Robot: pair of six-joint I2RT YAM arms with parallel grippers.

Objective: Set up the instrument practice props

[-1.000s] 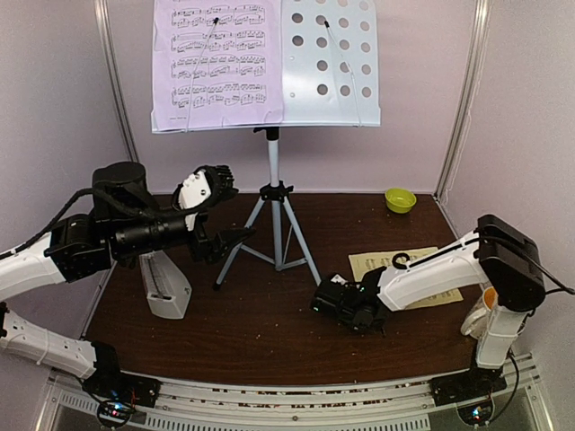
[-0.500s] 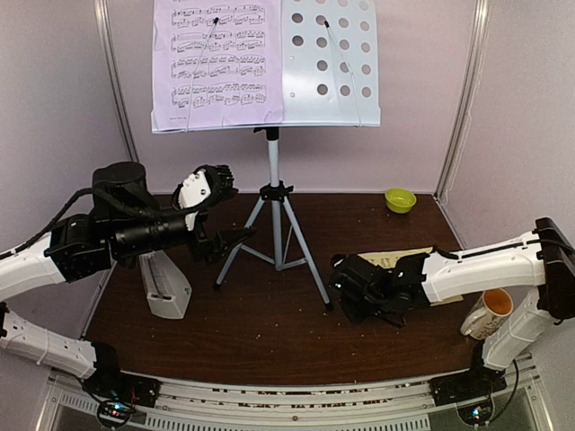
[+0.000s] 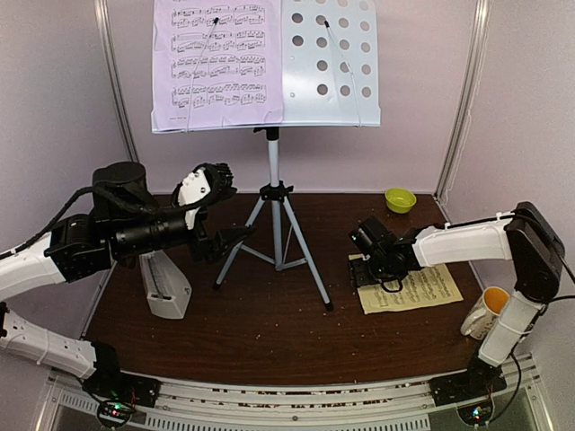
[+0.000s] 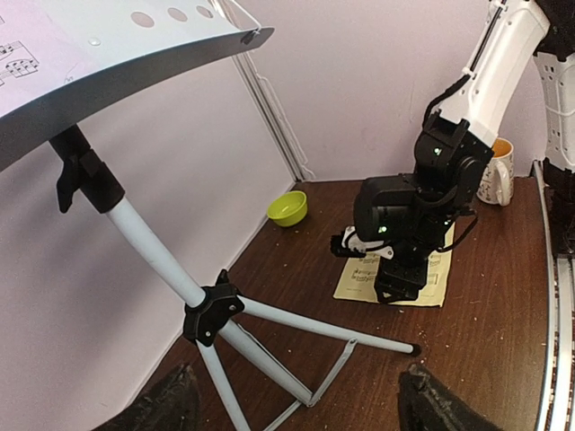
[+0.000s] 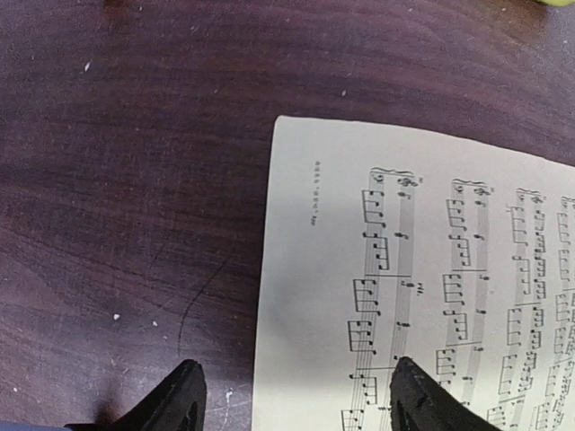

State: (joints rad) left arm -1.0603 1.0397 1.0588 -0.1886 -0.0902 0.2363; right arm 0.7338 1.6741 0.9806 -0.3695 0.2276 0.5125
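Sheet music sits in two places. Your lilac page is up on the grey perforated desk, covering its left half, above the silver tripod. Your pale yellow page lies flat on the counter to the right of the tripod, near its closest foot but apart from it.

Your right jaws hang over the end of that yellow page nearest the tripod, pointing down. They stand wide apart and hold nothing. In the wrist view one fingertip is over bare wood and the other over the printed staves, with the page's edge running between them. You cannot tell from these views whether the tips touch the paper.

Your left jaws are raised to the left of the tripod, aimed across at its legs. They too gape wide with nothing in them. The legs lie ahead of the fingertips, not between them.

Your metronome stands upright on the counter left of the tripod, under the left arm. The green bowl sits behind and to the right of the tripod, and the mug stands farther right than the yellow page.
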